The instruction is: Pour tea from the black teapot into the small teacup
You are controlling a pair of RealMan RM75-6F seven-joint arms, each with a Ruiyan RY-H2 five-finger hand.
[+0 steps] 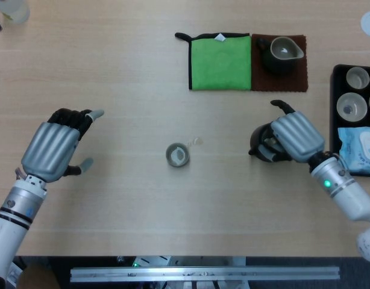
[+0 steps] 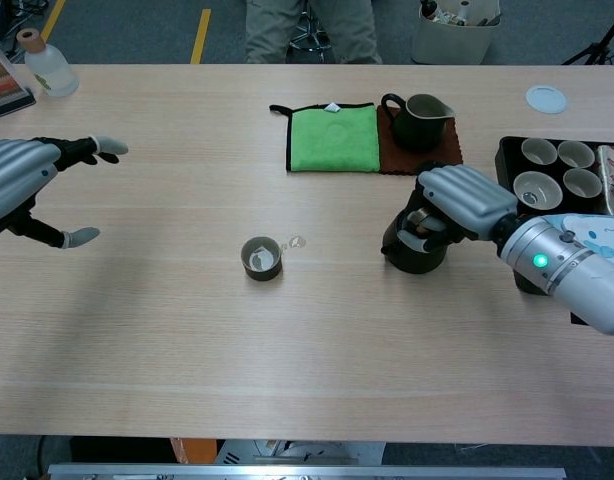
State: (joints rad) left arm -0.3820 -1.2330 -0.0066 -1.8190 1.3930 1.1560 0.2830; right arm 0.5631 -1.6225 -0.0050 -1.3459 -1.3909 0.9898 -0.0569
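— While the right hand is curling over the black teapot, are the fingers actually clamping it?
— It is draping across the top and handle side with fingers wrapped in, so I am reading it as gripping, though the contact itself is hidden. The pot is sitting on the table, not lifted.
— And the teacup?
— The small teacup is standing well apart to the pot's left, upright. I am thinking the grip needs to be firm before lifting, with the spout facing the cup.
— The left hand?
— Hovering with fingers spread, holding nothing.
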